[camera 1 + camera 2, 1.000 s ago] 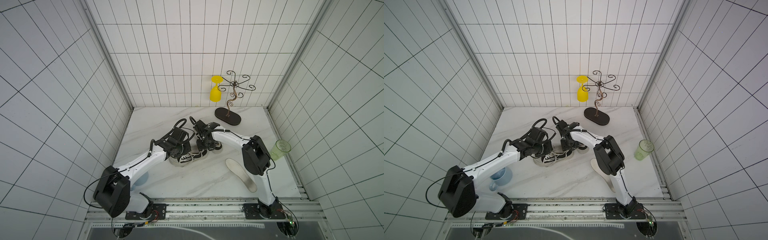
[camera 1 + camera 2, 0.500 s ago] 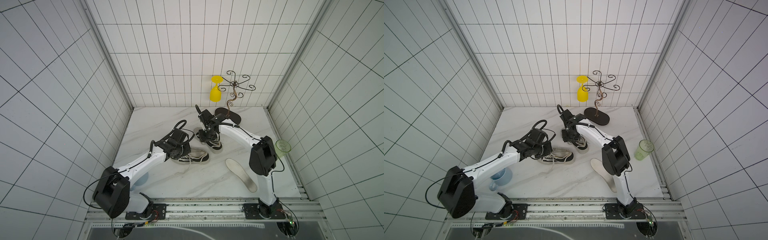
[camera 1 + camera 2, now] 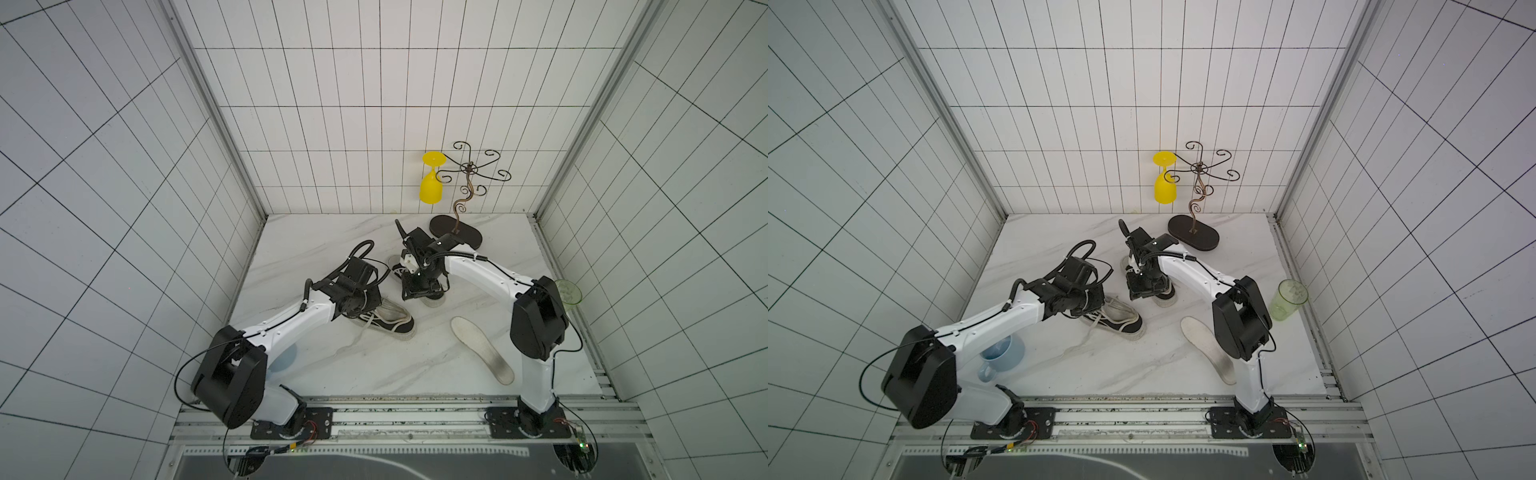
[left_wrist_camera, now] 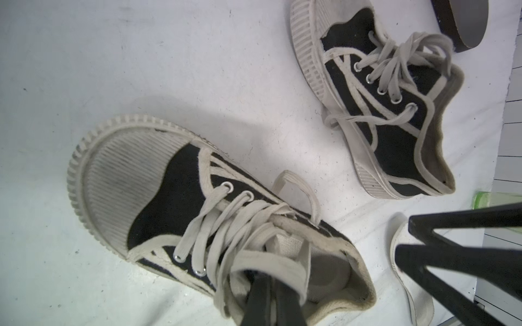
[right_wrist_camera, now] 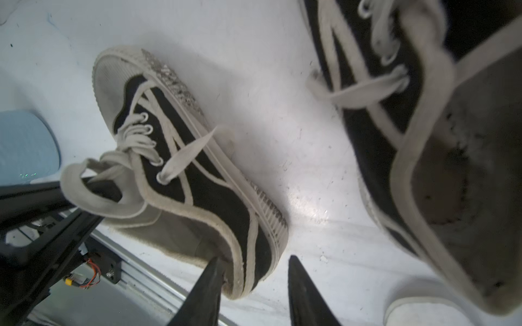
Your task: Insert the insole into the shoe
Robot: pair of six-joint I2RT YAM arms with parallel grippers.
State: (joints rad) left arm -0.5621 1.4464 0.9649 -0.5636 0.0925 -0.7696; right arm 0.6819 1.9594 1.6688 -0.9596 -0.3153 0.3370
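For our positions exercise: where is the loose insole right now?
In both top views the insole lies flat on the table, on the robot's right, between the nearer shoe and the right arm.

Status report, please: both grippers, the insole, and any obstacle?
Left gripper: jaws shut on tongue of near shoe. Right gripper: jaws open, by second shoe. Insole flat on table, not inserted. Nothing on it.
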